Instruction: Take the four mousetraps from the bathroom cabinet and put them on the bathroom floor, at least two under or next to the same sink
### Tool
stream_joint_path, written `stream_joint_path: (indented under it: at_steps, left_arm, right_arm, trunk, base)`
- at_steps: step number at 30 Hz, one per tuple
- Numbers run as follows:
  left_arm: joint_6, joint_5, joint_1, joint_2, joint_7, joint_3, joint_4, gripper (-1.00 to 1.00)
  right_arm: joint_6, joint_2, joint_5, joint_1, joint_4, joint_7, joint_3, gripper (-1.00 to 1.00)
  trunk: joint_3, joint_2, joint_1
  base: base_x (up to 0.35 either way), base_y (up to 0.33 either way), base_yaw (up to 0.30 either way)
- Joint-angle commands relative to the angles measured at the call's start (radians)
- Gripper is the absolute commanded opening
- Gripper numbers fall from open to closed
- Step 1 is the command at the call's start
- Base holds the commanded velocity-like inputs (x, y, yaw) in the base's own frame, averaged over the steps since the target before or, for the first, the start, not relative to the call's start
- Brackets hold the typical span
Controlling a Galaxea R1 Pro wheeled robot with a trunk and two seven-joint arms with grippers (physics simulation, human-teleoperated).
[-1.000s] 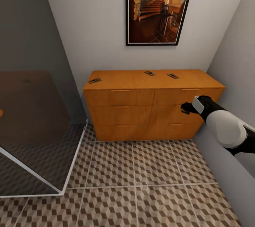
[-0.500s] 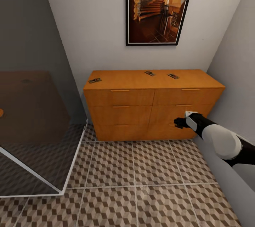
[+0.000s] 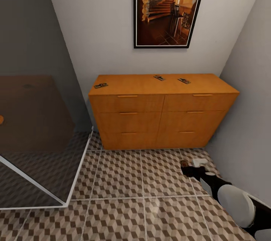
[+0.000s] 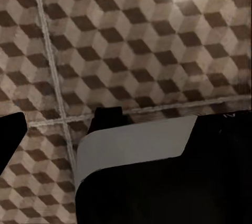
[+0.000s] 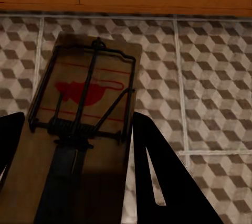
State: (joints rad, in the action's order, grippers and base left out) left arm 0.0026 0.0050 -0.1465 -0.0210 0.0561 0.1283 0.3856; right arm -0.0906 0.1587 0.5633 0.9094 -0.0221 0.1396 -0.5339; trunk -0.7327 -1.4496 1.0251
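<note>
The right gripper [image 3: 187, 168] grasps a trap [image 5: 84, 114] well above the floor [image 3: 124, 181], back from the cabinet [image 3: 158, 117]. Next move, I judge: keep hold of it and carry it back, away from the cabinet (no sink in sight). Three traps [image 3: 159, 78] lie atop the cabinet.

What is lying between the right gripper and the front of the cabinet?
In the head view, only bare bathroom floor lies between the right gripper, which holds a mousetrap, and the cabinet.
</note>
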Motion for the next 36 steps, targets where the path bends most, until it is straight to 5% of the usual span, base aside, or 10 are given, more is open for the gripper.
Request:
stream_joint_path:
  at_steps: [1, 7, 14, 18, 25, 29, 36]
  left_arm:
    - [0.011, 0.005, 0.0, -0.008, 0.024, 0.007, 0.027, 1.0]
    - [0.174, 0.019, -0.002, -0.053, 0.145, 0.007, 0.192, 1.0]
    - [0.235, 0.021, -0.009, -0.079, 0.169, 0.007, 0.332, 1.0]
    - [0.363, 0.021, -0.02, -0.083, 0.168, 0.007, 0.455, 1.0]
    - [0.574, 0.02, -0.079, -0.094, 0.169, 0.007, 0.681, 1.0]
    - [0.769, 0.02, -0.202, -0.109, 0.168, 0.007, 0.788, 1.0]
    - [0.919, 0.021, -0.383, -0.112, 0.166, 0.007, 0.809, 1.0]
  right_arm:
    - [-0.049, 0.0, 0.008, -0.032, 0.0, 0.009, -0.011, -1.0]
    - [-0.275, -0.002, 0.013, -0.2, 0.001, 0.015, -0.011, -1.0]
    - [-0.524, -0.007, 0.011, -0.331, 0.002, 0.011, -0.011, -1.0]
    - [-0.625, -0.02, 0.01, -0.366, 0.003, 0.007, -0.012, -1.0]
    - [-0.675, -0.045, 0.009, -0.398, 0.003, -0.001, -0.014, -1.0]
    - [-0.689, -0.059, 0.009, -0.408, 0.003, -0.005, -0.014, -1.0]
    - [-0.692, -0.084, 0.009, -0.413, 0.004, -0.062, -0.014, -1.0]
  trunk:
    - [-0.001, 0.0, 0.0]
    - [-0.001, 0.0, 0.0]
    - [-0.001, 0.0, 0.0]
    - [-0.001, 0.0, 0.0]
    - [-0.001, 0.0, 0.0]
    - [-0.001, 0.0, 0.0]
    - [-0.001, 0.0, 0.0]
  base:
    - [0.0, 0.0, 0.0]
    - [0.0, 0.0, 0.0]
    - [0.0, 0.0, 0.0]
    - [0.0, 0.0, 0.0]
    - [0.0, 0.0, 0.0]
    - [0.0, 0.0, 0.0]
    - [0.0, 0.0, 0.0]
